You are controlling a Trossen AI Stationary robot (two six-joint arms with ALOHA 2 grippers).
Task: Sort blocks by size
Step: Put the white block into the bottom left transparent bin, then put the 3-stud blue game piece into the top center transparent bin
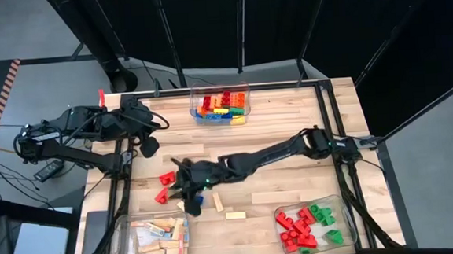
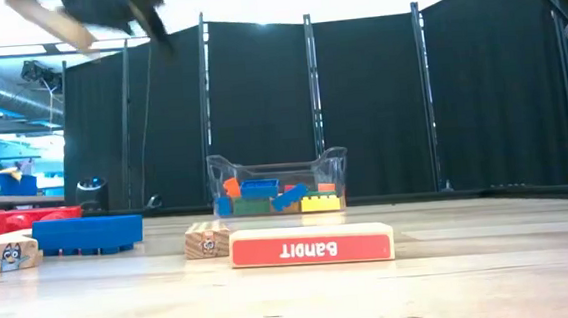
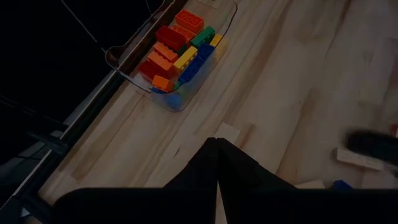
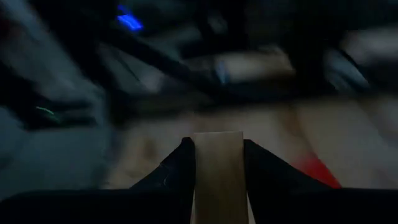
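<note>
My right gripper is shut on a pale tan wooden bar, high above the table's left middle. In the low view the bar sticks out of the dark gripper at the top left. Below it, loose blocks lie flat on the table: two red ones, a blue one and three wooden bars. My left gripper waits shut near the far left, touching nothing. My right gripper pinches the wooden bar by its two long sides, one finger on each side. The bar runs along the fingers and juts out past their ends. It is lifted clear of the table and tilted.
A clear bin of coloured bricks stands at the far middle. A bin with wooden bars is at the near left, and a bin with red and green bricks at the near right. Loose blocks lie between them.
</note>
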